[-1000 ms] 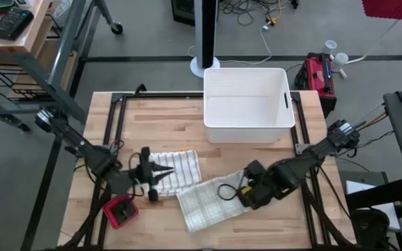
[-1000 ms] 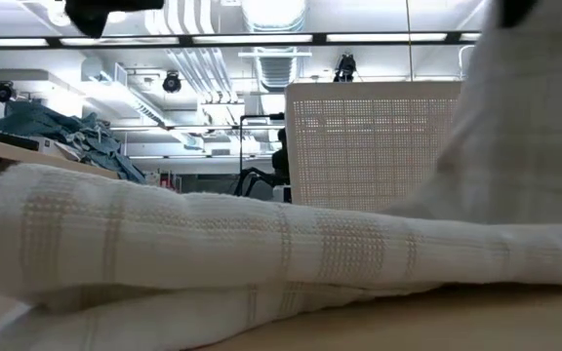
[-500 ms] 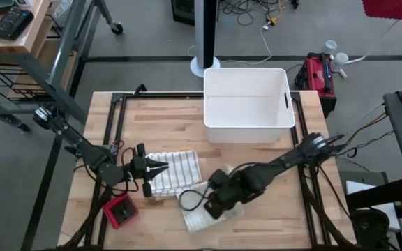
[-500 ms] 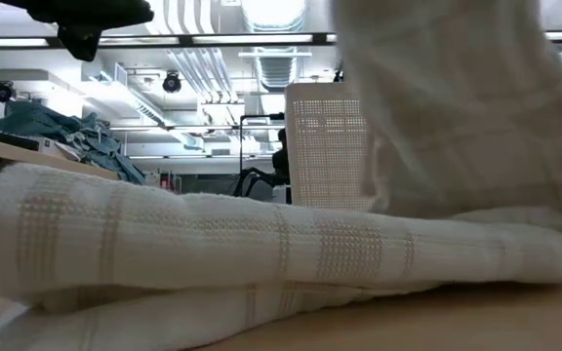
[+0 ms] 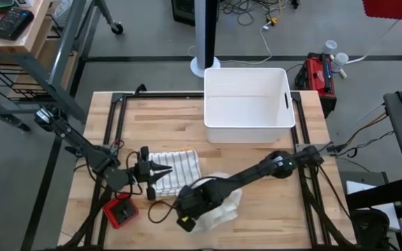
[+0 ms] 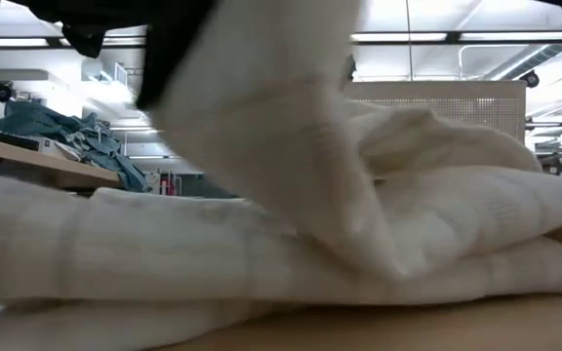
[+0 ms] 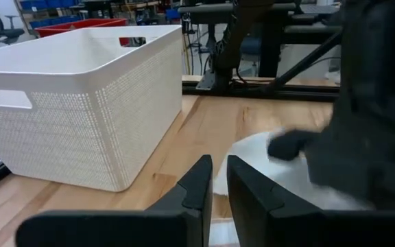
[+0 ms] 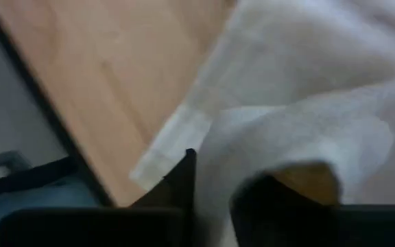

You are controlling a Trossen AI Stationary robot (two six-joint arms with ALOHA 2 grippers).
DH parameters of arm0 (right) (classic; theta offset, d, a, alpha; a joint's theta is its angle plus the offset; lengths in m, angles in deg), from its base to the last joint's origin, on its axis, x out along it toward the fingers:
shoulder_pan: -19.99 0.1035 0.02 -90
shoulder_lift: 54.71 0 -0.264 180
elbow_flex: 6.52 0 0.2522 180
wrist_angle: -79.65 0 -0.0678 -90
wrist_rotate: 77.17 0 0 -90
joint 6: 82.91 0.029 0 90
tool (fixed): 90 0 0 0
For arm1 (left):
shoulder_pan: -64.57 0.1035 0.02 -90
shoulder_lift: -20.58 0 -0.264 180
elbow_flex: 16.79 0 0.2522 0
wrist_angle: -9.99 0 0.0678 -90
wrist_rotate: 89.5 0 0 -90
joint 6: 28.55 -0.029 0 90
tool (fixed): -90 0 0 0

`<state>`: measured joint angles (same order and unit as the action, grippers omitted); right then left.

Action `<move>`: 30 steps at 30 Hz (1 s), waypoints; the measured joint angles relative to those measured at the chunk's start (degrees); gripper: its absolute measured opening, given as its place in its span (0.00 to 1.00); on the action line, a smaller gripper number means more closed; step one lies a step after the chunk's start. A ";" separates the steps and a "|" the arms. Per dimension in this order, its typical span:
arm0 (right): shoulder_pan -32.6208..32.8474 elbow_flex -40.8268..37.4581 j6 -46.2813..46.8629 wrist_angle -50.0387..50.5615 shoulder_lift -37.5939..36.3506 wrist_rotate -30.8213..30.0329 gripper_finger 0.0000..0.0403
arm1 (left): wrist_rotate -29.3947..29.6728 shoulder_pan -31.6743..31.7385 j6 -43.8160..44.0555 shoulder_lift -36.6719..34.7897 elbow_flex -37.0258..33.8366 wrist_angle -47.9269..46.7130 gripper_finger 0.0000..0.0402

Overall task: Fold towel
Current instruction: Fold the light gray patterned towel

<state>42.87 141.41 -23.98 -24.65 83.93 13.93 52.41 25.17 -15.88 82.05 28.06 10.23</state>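
A white checked towel [image 5: 218, 202] lies bunched and folded over near the table's front middle; it fills the low view as a heap [image 6: 379, 234]. My right gripper [image 5: 185, 217] [image 8: 214, 185] reaches across from the right to the towel's left end and is shut on its cloth. A striped towel [image 5: 181, 169] lies folded just to the left. My left gripper [image 5: 165, 171] [image 7: 219, 180] is shut and points right over the striped towel's left edge; whether it touches, I cannot tell. My right gripper has a flap of the checked towel [image 8: 218, 147] between its two fingers, coming at it from above and slanting down toward the table's left. One layer or several, I cannot tell. The held flap [image 6: 261, 127] drapes slack down onto the rest, which lies on the table.
A white perforated bin [image 5: 248, 103] [image 7: 81, 103] stands at the back middle. A small red device [image 5: 121, 211] sits near the front left, and a black cable [image 5: 160, 209] loops beside it. Bare wood lies right of the checked towel.
My right gripper has swept toward the table's left edge and down, rolling its wrist. It carried the checked towel's right end over the rest. The towel, spread flat before, is now folded over and bunched; its left part has stayed in place.
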 joint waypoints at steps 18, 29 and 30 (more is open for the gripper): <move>-0.87 -0.37 -6.09 -0.67 -6.74 -6.98 0.57 | -0.44 0.02 -0.16 2.50 -0.04 -1.57 0.09; 9.15 -0.41 1.39 19.84 -15.45 -30.85 0.53 | -7.84 1.59 5.22 9.12 0.53 -1.79 0.09; 9.91 -0.41 1.78 20.82 -15.76 -30.89 0.53 | -11.69 2.57 6.31 9.74 1.12 -1.58 0.09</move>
<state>52.77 140.99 -22.21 -3.83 68.16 -16.96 40.72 27.73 -9.57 91.80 29.18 8.66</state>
